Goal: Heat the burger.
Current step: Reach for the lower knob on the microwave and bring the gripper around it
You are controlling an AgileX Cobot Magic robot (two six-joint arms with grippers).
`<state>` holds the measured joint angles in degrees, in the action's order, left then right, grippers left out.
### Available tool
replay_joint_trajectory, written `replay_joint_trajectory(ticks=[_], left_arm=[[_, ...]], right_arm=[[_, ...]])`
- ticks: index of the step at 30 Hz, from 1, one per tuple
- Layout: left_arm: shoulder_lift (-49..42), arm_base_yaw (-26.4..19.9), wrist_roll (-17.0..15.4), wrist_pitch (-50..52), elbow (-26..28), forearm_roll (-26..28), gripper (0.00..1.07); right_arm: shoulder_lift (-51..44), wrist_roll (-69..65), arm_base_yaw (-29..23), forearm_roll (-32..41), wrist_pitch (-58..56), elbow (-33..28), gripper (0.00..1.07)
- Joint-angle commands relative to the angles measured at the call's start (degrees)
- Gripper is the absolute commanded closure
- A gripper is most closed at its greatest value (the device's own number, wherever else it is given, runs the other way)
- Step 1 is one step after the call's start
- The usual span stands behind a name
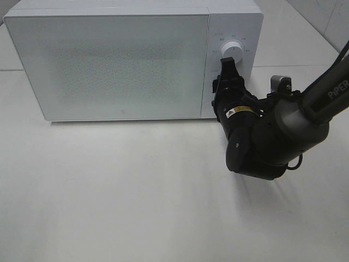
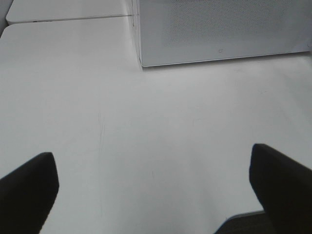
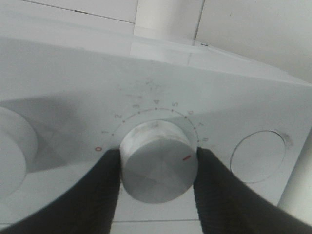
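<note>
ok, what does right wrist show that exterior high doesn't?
Only right wrist: the numbered knob with its red mark and scale, tool fingers against both its sides, a round button beside it. Only exterior high: the whole microwave, door closed, the table and the right arm. Both: the right tool at the control panel, and a second knob.

"PiPER" printed on right arm (image 1: 334, 91); microwave panel (image 3: 73, 92) scale round the knob (image 3: 158, 163) reads red 0, then 1–8.
</note>
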<state>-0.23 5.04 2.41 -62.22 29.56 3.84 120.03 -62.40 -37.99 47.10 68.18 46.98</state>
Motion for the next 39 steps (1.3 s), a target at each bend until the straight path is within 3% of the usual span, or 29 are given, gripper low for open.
replay_joint_trajectory(ticks=[1, 15, 39], left_arm=[[-0.97, -0.17, -0.23, 0.74, 0.00, 0.34, 0.07], [-0.97, -0.17, -0.23, 0.74, 0.00, 0.34, 0.07], [-0.97, -0.17, -0.23, 0.74, 0.00, 0.34, 0.07]], right_arm=[[-0.97, -0.29, -0.69, -18.11, 12.15, 3.32, 1.00], [-0.97, -1.49, -0.69, -17.30, 12.20, 3.32, 0.96], [-0.97, -9.45, -0.69, -6.76, 12.32, 3.32, 0.91]])
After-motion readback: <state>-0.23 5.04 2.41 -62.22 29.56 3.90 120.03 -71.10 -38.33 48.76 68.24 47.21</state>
